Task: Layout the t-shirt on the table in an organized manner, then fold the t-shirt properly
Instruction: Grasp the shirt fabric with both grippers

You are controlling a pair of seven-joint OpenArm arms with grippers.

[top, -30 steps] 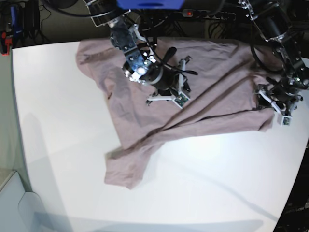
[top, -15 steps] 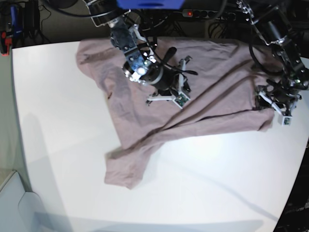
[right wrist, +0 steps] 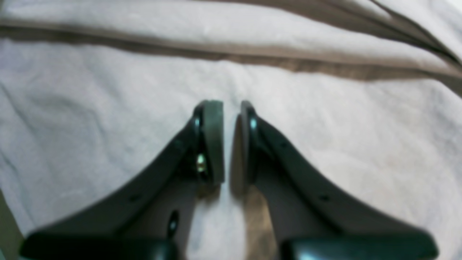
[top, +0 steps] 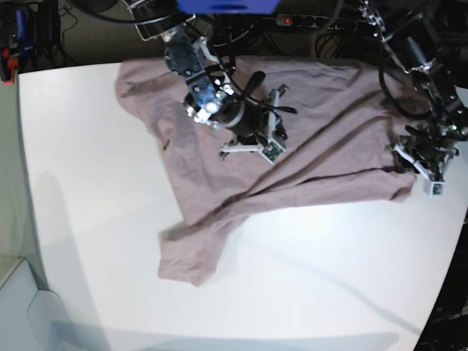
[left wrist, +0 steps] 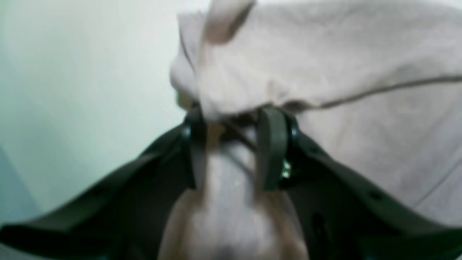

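The left gripper (left wrist: 231, 144) has its two dark pads (left wrist: 271, 144) drawn in on a bunched fold of the t-shirt (left wrist: 325, 72), mauve-pink cloth filling the gap between them and spilling over their tips, but it is still closing and not yet pinching the shirt's edge; in the base view this gripper (top: 423, 162) sits at the garment's right-hand corner, near the edge of the table (top: 322, 278). The right gripper (right wrist: 227, 144) has its pads (right wrist: 213, 141) nearly together with only a thin slit between them, over lightly creased cloth; whether the tips touch the cloth or hold any of it cannot be told. In the base view this gripper (top: 252, 140) is over the middle of the t-shirt (top: 219, 175), which lies spread but rumpled across the far half of the white tabletop, a long diagonal crease running from the lower left toward the upper right and one sleeve trailing toward the near side. Compared with a second ago, the left gripper has shifted a little to the right and its fingers have narrowed onto the cloth, the right corner of the shirt shifting slightly toward the near side; the right arm and the rest of the garment lie as before.
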